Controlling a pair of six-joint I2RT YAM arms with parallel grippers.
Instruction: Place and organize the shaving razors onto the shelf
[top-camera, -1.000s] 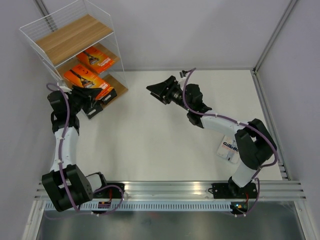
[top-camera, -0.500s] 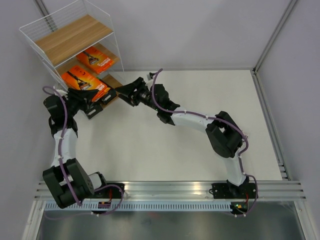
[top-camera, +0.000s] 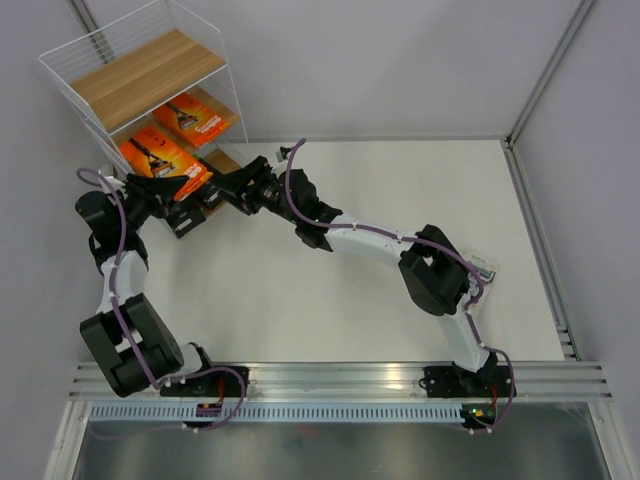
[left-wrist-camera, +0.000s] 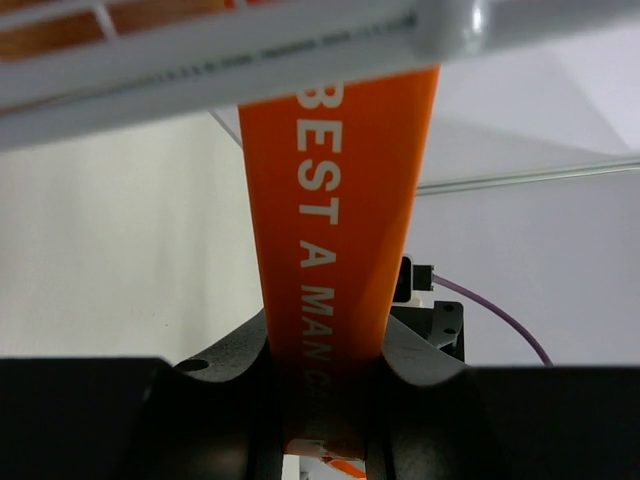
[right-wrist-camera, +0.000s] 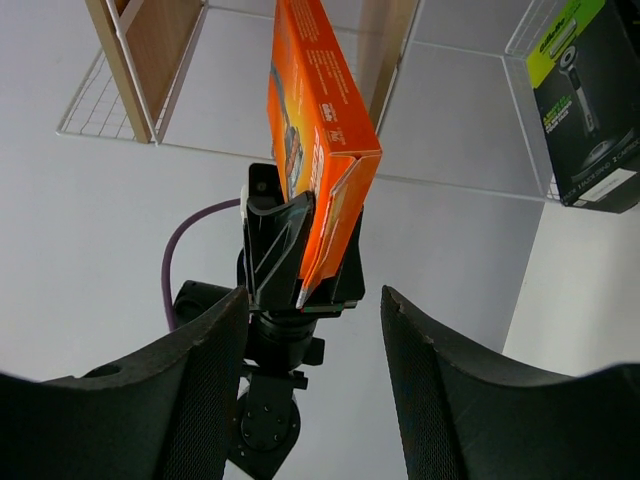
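Observation:
The shelf (top-camera: 150, 70) stands at the far left corner. One orange razor pack (top-camera: 193, 118) lies on its middle board. My left gripper (top-camera: 168, 186) is shut on the second orange pack (top-camera: 158, 155) and holds it at the shelf's front; in the left wrist view the pack (left-wrist-camera: 335, 200) rises from the jaws to a white wire (left-wrist-camera: 250, 50). My right gripper (top-camera: 236, 188) is open and empty, close to the shelf's right side, facing the held pack (right-wrist-camera: 315, 110). A black pack with a lime-green end (right-wrist-camera: 585, 110) lies inside the wire frame. The white-and-blue pack is partly hidden.
The right arm (top-camera: 380, 240) stretches across the middle of the white table. A dark object (top-camera: 188, 218) lies at the shelf's foot beside my left gripper. Grey walls close the back and both sides. A metal rail (top-camera: 340, 375) runs along the near edge.
My right arm has swung left across the table, bringing its open gripper up to the shelf. My left gripper has shifted slightly left, still holding the orange pack.

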